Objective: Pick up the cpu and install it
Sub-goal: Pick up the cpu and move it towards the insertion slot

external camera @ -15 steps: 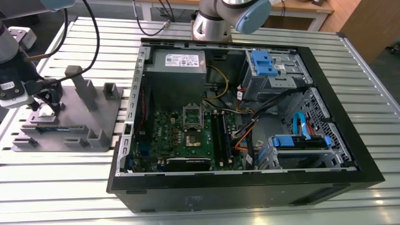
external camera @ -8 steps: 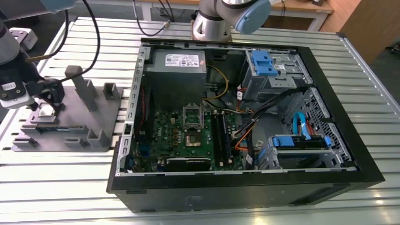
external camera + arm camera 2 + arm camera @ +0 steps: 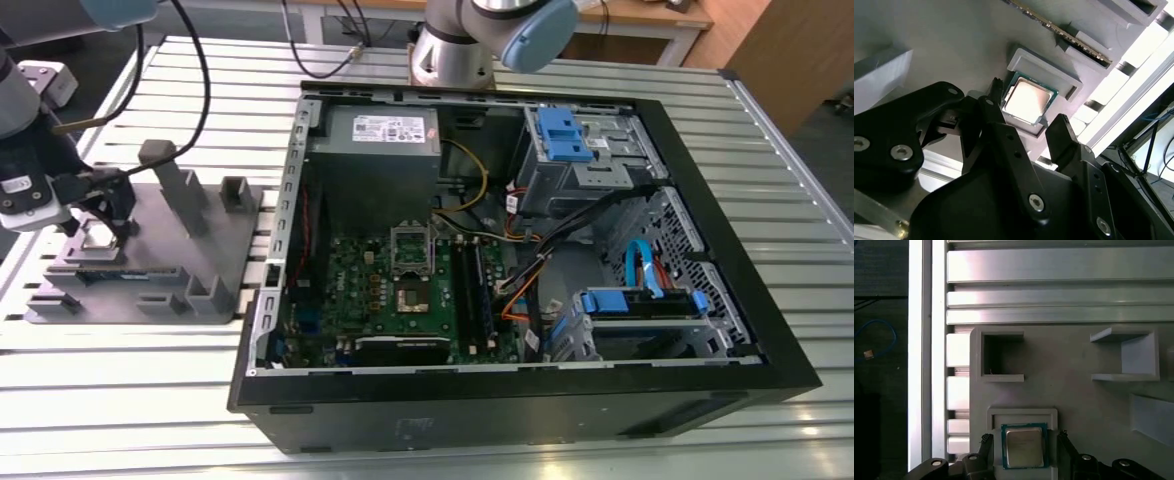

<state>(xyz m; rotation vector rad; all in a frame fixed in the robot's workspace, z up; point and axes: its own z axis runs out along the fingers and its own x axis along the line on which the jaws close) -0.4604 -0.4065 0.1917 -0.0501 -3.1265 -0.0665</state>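
Note:
The cpu (image 3: 1024, 446) is a small square chip with a shiny silver top and a thin rim. It lies flat in a shallow pocket of the grey fixture (image 3: 1079, 405). My gripper (image 3: 1024, 437) hangs just over it, open, with one black finger on each side and a narrow gap to the chip's edges. In the second wrist view the cpu (image 3: 1026, 102) sits between the fingertips (image 3: 995, 95) of the gripper (image 3: 1028, 109). In the exterior view the gripper (image 3: 102, 222) stands over the fixture (image 3: 200, 255) at that view's left, above the cpu (image 3: 96, 236).
An open computer case (image 3: 534, 400) lies on the slatted metal table (image 3: 400, 460). Inside, the motherboard's dark socket (image 3: 411, 295) has its metal frame (image 3: 411, 243) flipped up. A grey power supply (image 3: 380, 130), blue drive brackets and cables crowd the case. Upright posts (image 3: 174, 185) rise from the fixture.

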